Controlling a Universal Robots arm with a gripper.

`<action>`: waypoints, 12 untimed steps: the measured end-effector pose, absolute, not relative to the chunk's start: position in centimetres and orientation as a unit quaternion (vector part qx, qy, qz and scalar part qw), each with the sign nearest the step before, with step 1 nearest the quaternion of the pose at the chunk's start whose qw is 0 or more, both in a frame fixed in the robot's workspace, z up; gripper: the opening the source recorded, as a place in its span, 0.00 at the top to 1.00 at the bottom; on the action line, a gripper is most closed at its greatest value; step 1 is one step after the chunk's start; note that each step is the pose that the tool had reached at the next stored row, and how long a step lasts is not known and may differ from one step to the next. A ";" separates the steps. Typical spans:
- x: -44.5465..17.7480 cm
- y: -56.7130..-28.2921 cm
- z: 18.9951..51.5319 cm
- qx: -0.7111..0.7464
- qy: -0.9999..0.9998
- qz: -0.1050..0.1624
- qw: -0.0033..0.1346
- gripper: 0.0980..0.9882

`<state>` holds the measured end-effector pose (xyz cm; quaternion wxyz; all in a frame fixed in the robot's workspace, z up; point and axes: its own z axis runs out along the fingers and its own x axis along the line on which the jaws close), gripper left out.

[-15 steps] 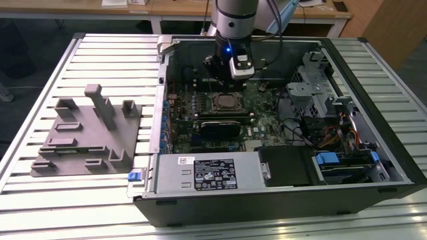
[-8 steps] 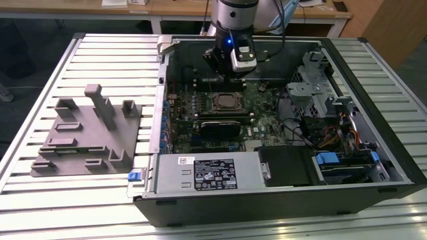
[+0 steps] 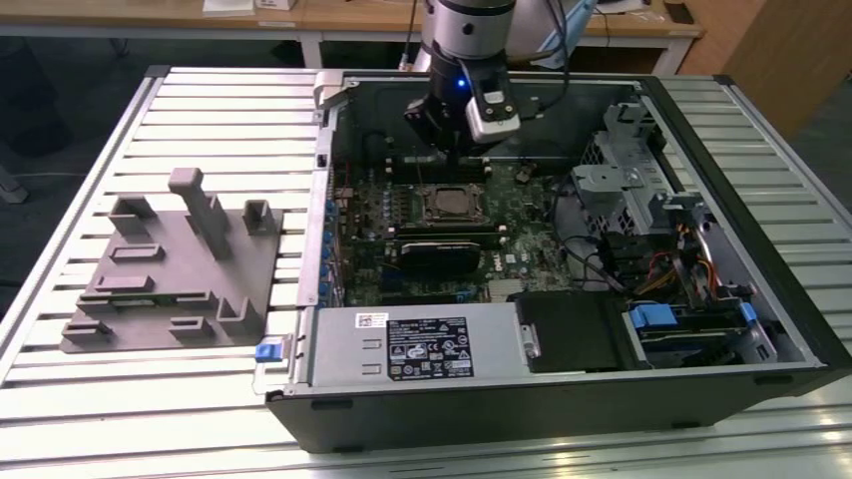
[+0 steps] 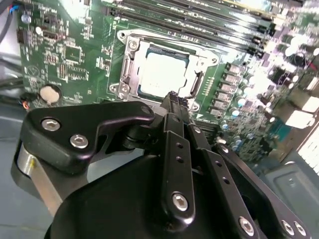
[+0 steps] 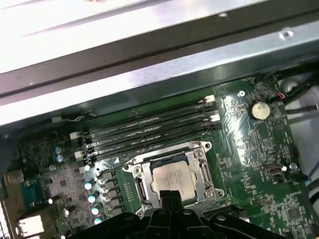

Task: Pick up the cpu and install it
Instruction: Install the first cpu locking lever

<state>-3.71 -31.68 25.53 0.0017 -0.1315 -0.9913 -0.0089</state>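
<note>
Well, the slatted metal counter (image 3: 80, 399) carries an open computer case (image 3: 560, 399) lying on its side, and beside it, toward the exterior view's left, a grey fixture (image 3: 174, 269). Inside the case lies the green motherboard (image 3: 533, 254), with a black block (image 3: 440, 254) near its middle. Over the board hangs the arm's gripper (image 3: 450, 150), just above the socket (image 3: 449, 203). In both wrist views the cpu (image 4: 164, 73) (image 5: 174, 178) sits flat inside the socket's metal frame (image 4: 130, 64), silver top up. The fingers (image 4: 175, 117) are drawn narrow, tips together, holding nothing, poised right at the socket's near edge in the second wrist view.
</note>
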 end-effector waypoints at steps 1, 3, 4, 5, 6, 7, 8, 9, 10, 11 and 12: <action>-3.7 -31.7 25.5 -0.123 -0.992 -0.009 0.002 0.99; -3.8 -31.7 25.5 -0.110 -0.994 -0.009 0.002 0.99; -3.9 -31.7 25.5 -0.106 -0.994 -0.009 0.002 0.99; -4.0 -31.7 25.5 -0.102 -0.995 -0.009 0.002 0.99; -4.2 -31.7 25.5 -0.100 -0.995 -0.009 0.002 0.99; -4.6 -31.7 25.5 -0.100 -0.995 -0.009 0.002 0.99; -5.0 -31.7 25.5 -0.099 -0.995 -0.009 0.002 0.99; -5.3 -31.7 25.5 -0.099 -0.995 -0.009 0.002 0.99; -5.7 -31.7 25.5 -0.099 -0.995 -0.009 0.002 0.99; -6.0 -31.7 25.5 -0.099 -0.995 -0.009 0.002 0.99; -6.4 -31.7 25.5 -0.098 -0.995 -0.009 0.002 0.99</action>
